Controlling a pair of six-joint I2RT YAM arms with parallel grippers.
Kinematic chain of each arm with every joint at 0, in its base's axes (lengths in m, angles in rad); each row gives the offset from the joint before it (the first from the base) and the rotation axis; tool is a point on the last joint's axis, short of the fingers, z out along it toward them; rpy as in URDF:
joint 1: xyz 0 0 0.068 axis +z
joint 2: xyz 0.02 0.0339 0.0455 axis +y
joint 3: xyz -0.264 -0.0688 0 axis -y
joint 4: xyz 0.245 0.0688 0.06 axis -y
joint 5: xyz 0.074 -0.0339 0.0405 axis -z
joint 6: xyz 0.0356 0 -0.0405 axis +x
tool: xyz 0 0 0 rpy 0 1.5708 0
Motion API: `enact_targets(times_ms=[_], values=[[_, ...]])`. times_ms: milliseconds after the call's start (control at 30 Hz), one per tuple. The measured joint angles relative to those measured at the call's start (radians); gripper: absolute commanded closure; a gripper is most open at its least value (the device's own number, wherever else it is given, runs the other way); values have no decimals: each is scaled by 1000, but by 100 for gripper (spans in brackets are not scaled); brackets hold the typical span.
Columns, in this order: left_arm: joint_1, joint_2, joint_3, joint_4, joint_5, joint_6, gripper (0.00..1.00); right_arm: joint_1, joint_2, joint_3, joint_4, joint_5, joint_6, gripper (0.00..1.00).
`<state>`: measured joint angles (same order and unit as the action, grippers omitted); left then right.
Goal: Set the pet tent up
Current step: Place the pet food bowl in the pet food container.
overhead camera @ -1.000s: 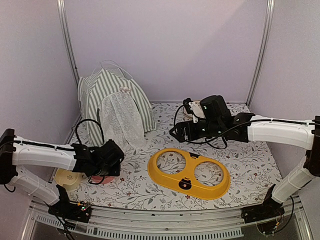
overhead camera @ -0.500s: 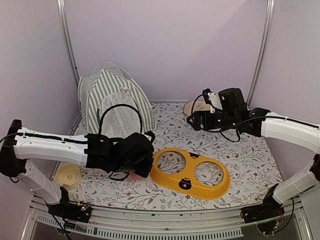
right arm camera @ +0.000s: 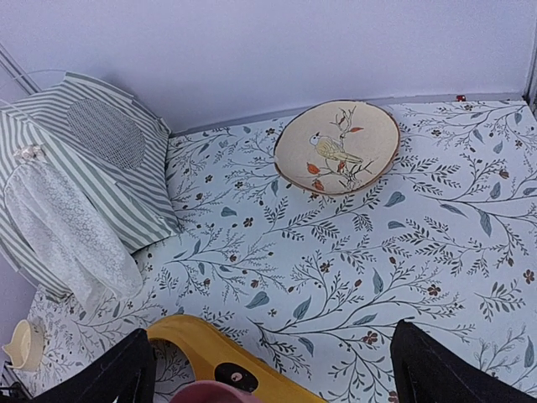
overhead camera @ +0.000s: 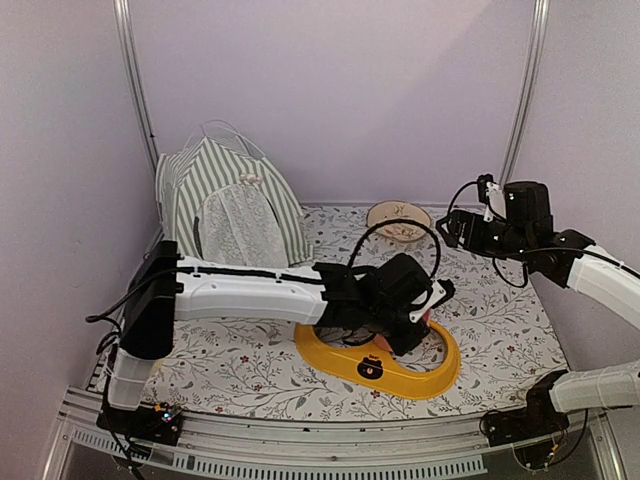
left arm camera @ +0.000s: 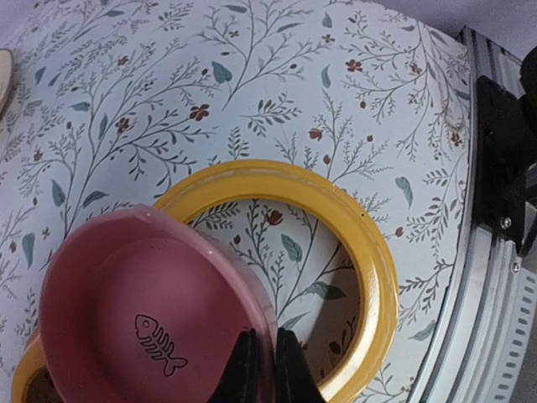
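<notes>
- The pet tent (overhead camera: 232,205) stands upright at the table's 10 o'clock corner, close to the back and left walls. Its lace curtain faces the middle of the floral table cover (overhead camera: 500,320), and thin white poles arch over its peak.
- The left gripper (left arm camera: 267,369) has its fingers squeezed almost together on the near rim of a pink bowl (left arm camera: 151,311) with a fish-bone drawing inside.
- In the left wrist view the pink bowl hangs tilted and covers the 8 o'clock part of one ring of the yellow bowl holder (left arm camera: 369,252). I cannot tell whether bowl and holder touch.
- The right gripper (overhead camera: 465,232) has its fingers spread wide and holds nothing.
- The left arm stretches long and low from its base at 7 o'clock to above the holder, which lies near 6 o'clock.
- The right arm is raised at 2 o'clock, its wrist pointing toward 9 o'clock, beside the bird plate (right arm camera: 337,147) that lies at 1 o'clock by the back wall.
- From above, the left wrist hides its own fingers, most of the pink bowl and much of the holder's rings.
- In the right wrist view only the ends of the dark fingers show, cut by the bottom edge, and a small cream bowl (right arm camera: 21,344) is cut off at 8 o'clock.
</notes>
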<state>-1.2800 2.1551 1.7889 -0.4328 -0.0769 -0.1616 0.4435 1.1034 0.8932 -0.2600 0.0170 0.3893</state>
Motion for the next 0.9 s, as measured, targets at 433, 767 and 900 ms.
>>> enact_targets(times_ms=[433, 767, 900], values=[[-50, 211, 271, -92, 15, 143, 100, -5, -70, -11, -50, 8, 14, 1], [-118, 209, 249, -61, 16, 132, 100, -5, -68, -14, -66, 8, 14, 1], [-116, 198, 220, -34, 0, 118, 100, -5, -65, -21, -66, 7, 14, 1]])
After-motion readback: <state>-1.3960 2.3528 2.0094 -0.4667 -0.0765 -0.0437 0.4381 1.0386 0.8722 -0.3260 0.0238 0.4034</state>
